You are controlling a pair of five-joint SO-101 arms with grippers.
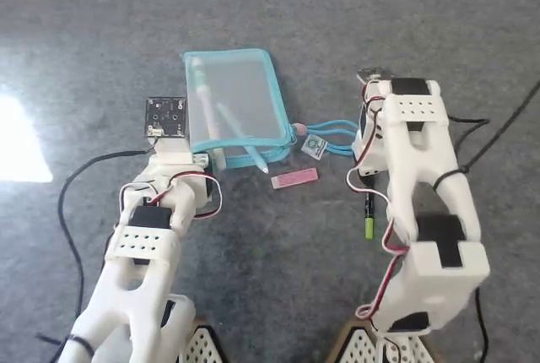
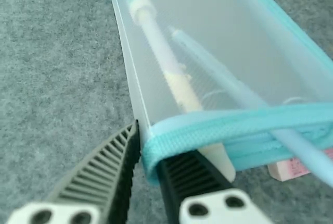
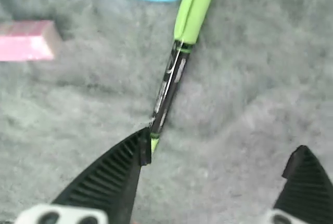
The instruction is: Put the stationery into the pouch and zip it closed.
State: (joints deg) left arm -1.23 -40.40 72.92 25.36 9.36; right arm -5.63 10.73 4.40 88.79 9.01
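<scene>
Pouch (image 1: 240,93): translucent, teal zip edge, laid flat on the grey table (image 1: 278,279), in the middle and toward the far side. The zip edge is turned toward the arms.

Two pens are seen through the pouch wall. A white pen (image 1: 205,110) is lodged along the side nearest the left arm. A pale blue pen (image 1: 242,137) is set slantwise beside it, and its tip is pushed out past the zip edge.

Left gripper (image 2: 148,148): clenched on the pouch. The teal zip edge at the near left corner is pinched between the two fingers, low against the table.

Right gripper (image 3: 221,151): released, with the jaws spread wide and nothing held between them, held low over the table to the right of the pouch.

A green and black pen (image 3: 179,62) is laid on the table under the right arm, well apart from the pouch. Its near end is found just at the tip of one finger; contact cannot be told.

A pink eraser (image 1: 294,179) is laid on the table just in front of the pouch's near right corner, not touching it.

A teal strap (image 1: 333,131) is trailed from that corner toward the right arm, with a small tag (image 1: 315,147) on it. The green end of the pen is near the strap's loop.
</scene>
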